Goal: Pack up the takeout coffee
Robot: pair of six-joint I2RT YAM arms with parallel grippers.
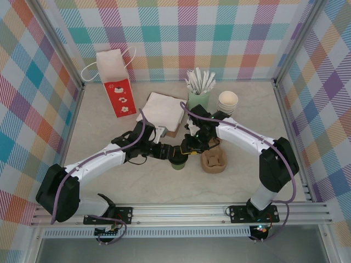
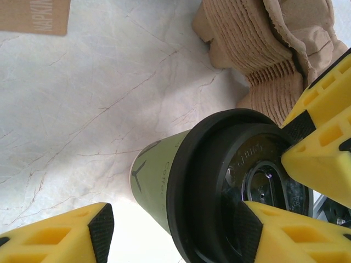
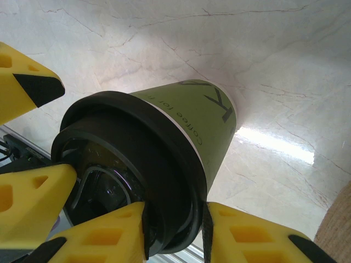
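The takeout coffee (image 1: 176,162), a green paper cup with a black lid (image 2: 219,181), stands on the marble table just in front of centre. My right gripper (image 3: 174,233) is shut on the lid's rim, one pad on the lid's top and the other outside the rim. It comes in from the right (image 1: 192,146). My left gripper (image 2: 174,227) is open and straddles the cup from the left (image 1: 170,152). One of its fingers (image 2: 274,235) lies over the lid. The other finger (image 2: 71,235) stands apart from the cup wall (image 3: 203,115).
A stack of brown pulp cup carriers (image 1: 214,159) sits right beside the cup (image 2: 263,44). Behind are napkins (image 1: 163,109), a mint cup of white sticks (image 1: 198,96), a stack of lidless cups (image 1: 227,101) and an open red-and-white paper bag (image 1: 116,82) at back left.
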